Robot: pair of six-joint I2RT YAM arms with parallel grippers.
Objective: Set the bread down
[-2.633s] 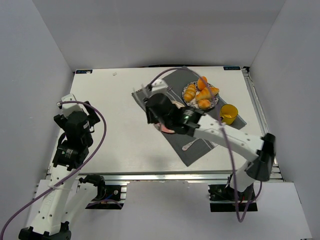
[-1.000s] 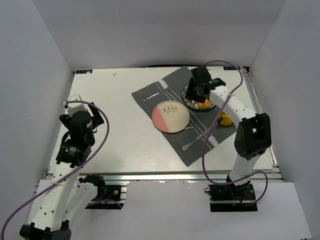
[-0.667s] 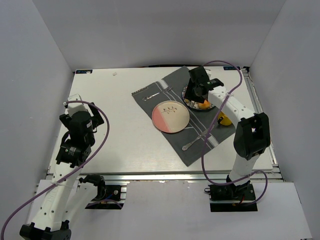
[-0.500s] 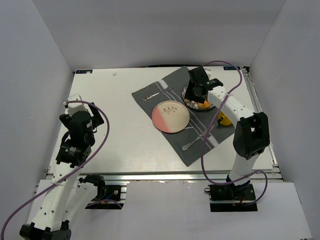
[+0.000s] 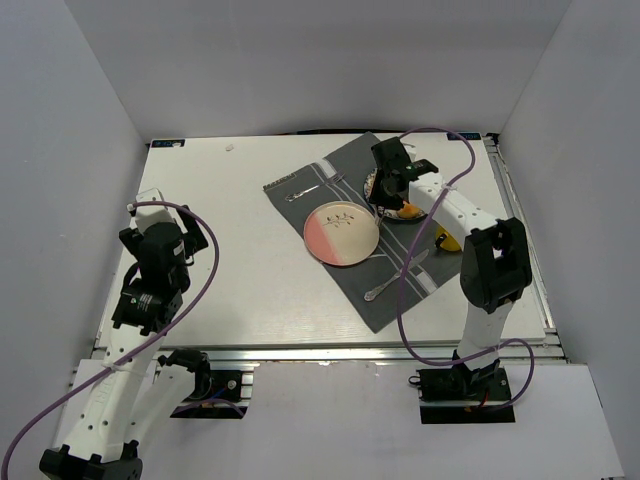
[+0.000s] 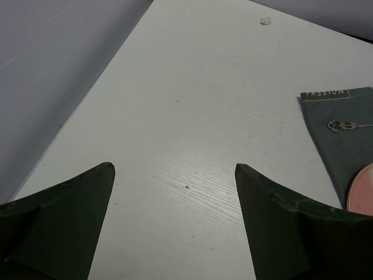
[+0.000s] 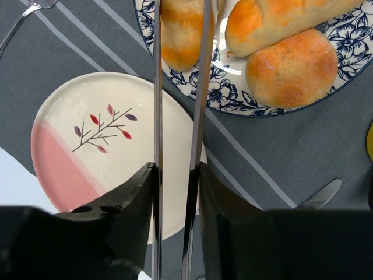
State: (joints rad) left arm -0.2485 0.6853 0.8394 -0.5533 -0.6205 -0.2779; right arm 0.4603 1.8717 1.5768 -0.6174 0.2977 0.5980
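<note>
My right gripper [image 7: 175,170] is shut on a pair of metal tongs [image 7: 156,87]. The two tong blades straddle the bread [image 7: 179,35], a golden-orange roll at the near-left rim of the blue floral plate [image 7: 233,99]. I cannot tell whether the roll is lifted off the plate. In the top view the right gripper [image 5: 388,178] hovers over that plate [image 5: 372,186] at the back right. The white and pink plate [image 5: 341,234] lies just left of it, also in the right wrist view [image 7: 105,140]. My left gripper [image 6: 175,175] is open and empty over bare table.
A longer smooth roll [image 7: 280,20] and a round bun [image 7: 291,70] share the floral plate. A grey striped mat [image 5: 400,280] carries both plates, a knife [image 5: 385,287], a fork [image 5: 305,190] and a yellow cup [image 5: 447,240]. White walls enclose the table.
The right arm swung from over the pink plate to the floral plate, then shifted slightly left there over the last second. The left arm stayed still.
</note>
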